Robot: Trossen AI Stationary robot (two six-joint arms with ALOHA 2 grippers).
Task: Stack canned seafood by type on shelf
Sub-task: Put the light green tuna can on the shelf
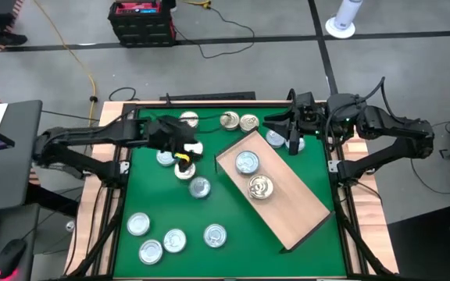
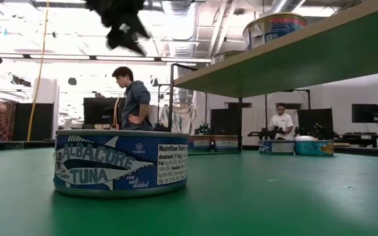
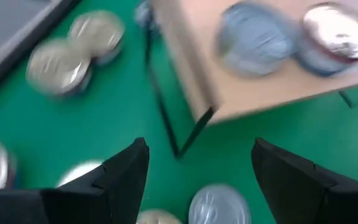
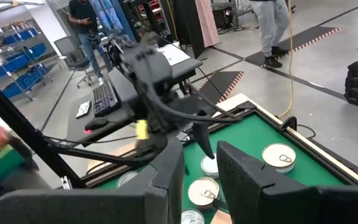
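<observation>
Several canned seafood tins lie on the green mat, among them one point(image 1: 199, 187) at the middle and a group point(image 1: 174, 240) near the front left. Two tins point(image 1: 245, 162) point(image 1: 260, 186) stand on the shelf point(image 1: 287, 204), a light-wood board set slantwise on thin black legs point(image 3: 166, 118). My left gripper point(image 1: 194, 150) point(image 3: 197, 149) hovers open above the tins left of the shelf, nothing between its fingers. My right gripper point(image 1: 291, 140) point(image 4: 201, 155) hangs high over the shelf's far end, a narrow bare gap between its fingers.
A blue "Albacore Tuna" tin point(image 2: 120, 164) stands close to the low camera. More tins point(image 1: 229, 120) point(image 1: 248, 122) point(image 1: 187, 119) sit along the far edge. A wood-slat rim point(image 1: 108, 211) frames the mat. People stand in the room beyond the table.
</observation>
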